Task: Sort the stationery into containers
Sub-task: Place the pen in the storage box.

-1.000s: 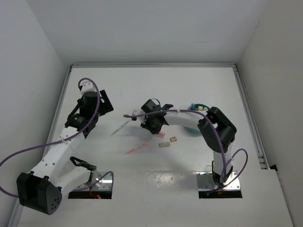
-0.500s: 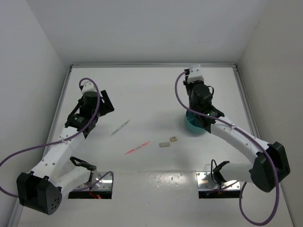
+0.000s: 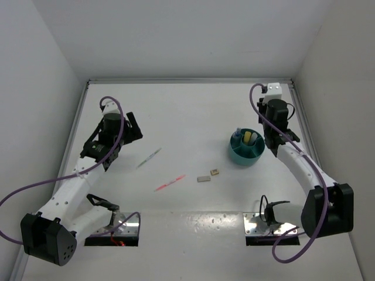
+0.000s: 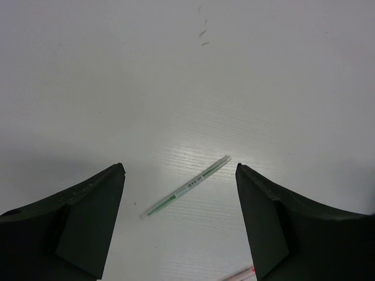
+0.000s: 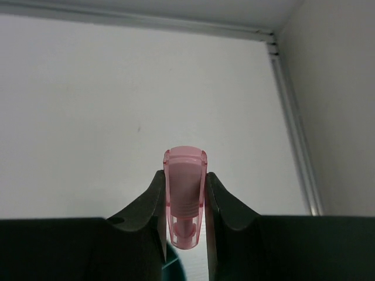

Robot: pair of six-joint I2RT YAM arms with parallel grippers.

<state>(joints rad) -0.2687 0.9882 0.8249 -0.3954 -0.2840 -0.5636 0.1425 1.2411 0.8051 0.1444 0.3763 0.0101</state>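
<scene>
Your right gripper (image 5: 185,182) is clenched on a short pink piece (image 5: 185,202), its rounded end poking out past the fingertips. It hangs at the right side of the table (image 3: 193,111), just beside the teal cup (image 3: 243,158) and to its right in the top view. A sliver of teal shows low in the right wrist view, beneath the fingers. How high the piece is above the cup you cannot tell. The cup stands right of centre with a yellow highlighter (image 3: 249,137) and a blue-white marker (image 3: 237,135) upright in its compartments. Your left gripper (image 4: 179,171) is released, jaws spread wide and holding nothing, and it hangs above the left half of the table. In its wrist view a thin green pen (image 4: 186,187) lies flat on the table between the two fingers, slanted from near left to far right, apart from both of them. A pink pen (image 3: 170,182) lies nearer and a little right of the green one, at much the same slant, the two well apart. Its tip just shows at the bottom edge of the left wrist view. Two small blocks (image 3: 208,175) sit side by side near the table's middle, between the pink pen and the cup and touching neither.
</scene>
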